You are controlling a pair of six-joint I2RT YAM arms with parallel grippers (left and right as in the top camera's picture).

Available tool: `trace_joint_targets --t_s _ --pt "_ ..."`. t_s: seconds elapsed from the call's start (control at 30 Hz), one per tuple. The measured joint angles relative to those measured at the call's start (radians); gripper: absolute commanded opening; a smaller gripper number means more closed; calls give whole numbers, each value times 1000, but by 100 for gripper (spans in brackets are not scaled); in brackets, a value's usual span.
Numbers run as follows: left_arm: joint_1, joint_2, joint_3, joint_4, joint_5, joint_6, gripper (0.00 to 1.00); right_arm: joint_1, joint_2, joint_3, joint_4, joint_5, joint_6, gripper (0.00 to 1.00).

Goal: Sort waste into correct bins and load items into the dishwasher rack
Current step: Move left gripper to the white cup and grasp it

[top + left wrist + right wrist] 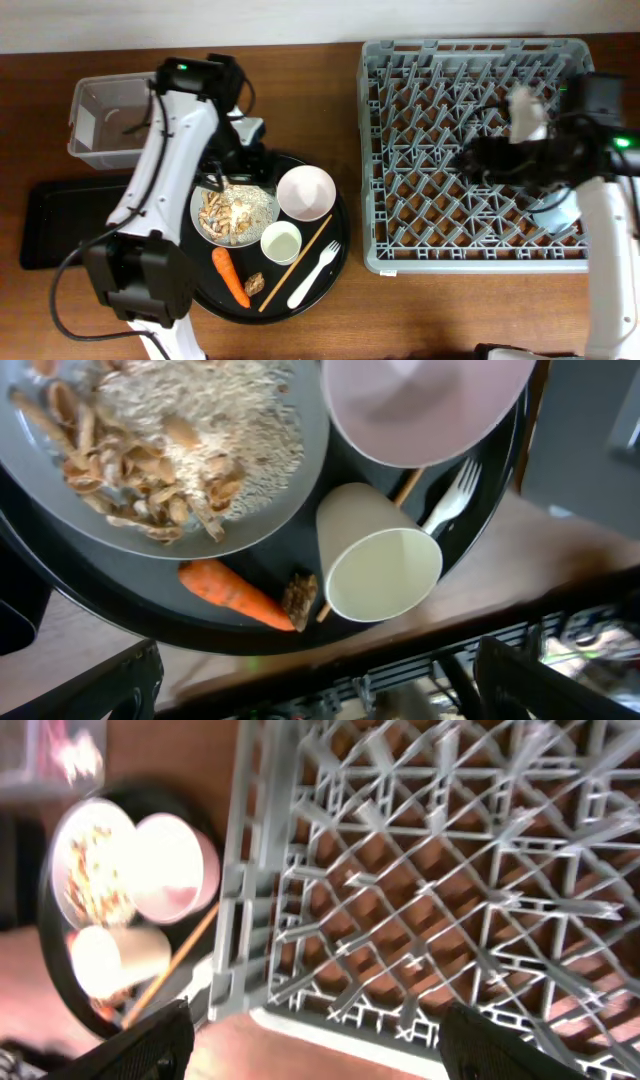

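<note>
Your left pincer [320,685] hangs wide open, empty, over the round white plate [312,430] of beige crumbly scraps [200,420] on the round black tray [340,245], probably lining up a grab. Your right pincer [318,1040], likewise spread and empty, hovers above the square grey plastic rack [238,890].

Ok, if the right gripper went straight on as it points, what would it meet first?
The right gripper would probably meet the lattice floor of the large square grey plastic dishwasher rack; depth unclear.

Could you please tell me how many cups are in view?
2. A white cup stands on the round black tray; a pale-blue cup sits in the rack, partly hidden by the right arm.
</note>
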Motion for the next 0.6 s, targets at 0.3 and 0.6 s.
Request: trace_joint_targets --t_s 0.3,0.6 --pt "-130 -166 -369 32 -205 -195 99 35 10 0 -52 150 0 83" --pt "-130 -637 -656 472 -184 -282 98 34 10 0 -52 168 0 85"
